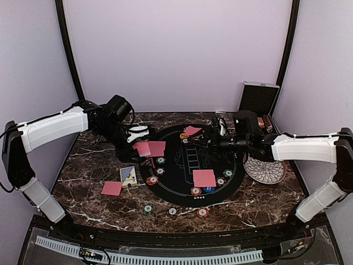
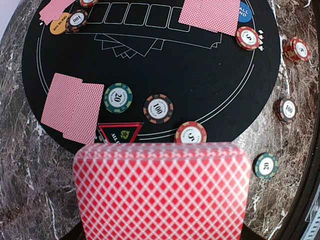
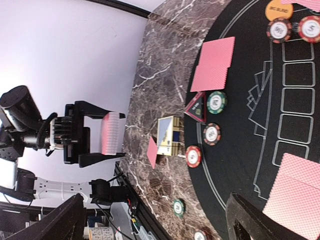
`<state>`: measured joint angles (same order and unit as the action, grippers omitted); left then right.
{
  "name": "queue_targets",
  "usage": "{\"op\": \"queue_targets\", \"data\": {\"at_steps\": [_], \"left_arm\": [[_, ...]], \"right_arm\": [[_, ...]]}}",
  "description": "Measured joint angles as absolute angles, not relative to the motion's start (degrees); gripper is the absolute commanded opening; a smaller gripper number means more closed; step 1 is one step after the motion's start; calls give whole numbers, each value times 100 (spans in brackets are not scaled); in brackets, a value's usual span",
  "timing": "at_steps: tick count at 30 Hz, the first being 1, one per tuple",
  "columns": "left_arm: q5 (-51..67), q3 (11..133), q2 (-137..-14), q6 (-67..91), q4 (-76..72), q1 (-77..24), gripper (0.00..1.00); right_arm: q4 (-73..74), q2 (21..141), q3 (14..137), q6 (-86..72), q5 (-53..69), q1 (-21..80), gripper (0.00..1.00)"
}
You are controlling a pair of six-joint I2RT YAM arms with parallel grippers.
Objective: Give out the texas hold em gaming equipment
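My left gripper [image 1: 139, 134] is shut on a deck of red-backed cards [image 2: 162, 192], held above the left edge of the round black mat [image 1: 187, 160]. The deck hides its fingers in the left wrist view. Pairs of red-backed cards lie on the mat at the left [image 1: 150, 148], far side [image 1: 192, 131] and near side [image 1: 204, 178]. More lie on the marble [image 1: 112, 188]. Chips lie along the mat's left edge [image 2: 118, 98], [image 2: 158, 108], [image 2: 190, 134] and on the marble [image 1: 172, 211]. An orange button [image 2: 59, 26] and a blue button [image 2: 245, 11] sit on the mat. My right gripper [image 3: 156, 200] is open and empty above the mat.
A card box [image 1: 128, 175] stands on the marble left of the mat. A white patterned plate [image 1: 265, 168] sits at the right. A silver-edged black case [image 1: 257, 99] stands open at the back right. Walls close in the back and sides.
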<state>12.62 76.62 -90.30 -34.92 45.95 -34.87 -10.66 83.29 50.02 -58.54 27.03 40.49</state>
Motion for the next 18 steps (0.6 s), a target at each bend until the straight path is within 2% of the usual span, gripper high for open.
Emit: {"op": "queue_targets", "data": {"at_steps": [5, 11, 18], "left_arm": [[1262, 7662, -9030, -3494, 4595, -3487, 0], [1262, 7662, -9028, -3494, 4593, -3487, 0], [1267, 7662, -9028, -3494, 4593, -3487, 0]], "right_arm": [[-1638, 8709, 5002, -6243, 2541, 4482, 99], [-1516, 8927, 4989, -6681, 2014, 4792, 99], [-2187, 9568, 5024, -7185, 2211, 4884, 98]]}}
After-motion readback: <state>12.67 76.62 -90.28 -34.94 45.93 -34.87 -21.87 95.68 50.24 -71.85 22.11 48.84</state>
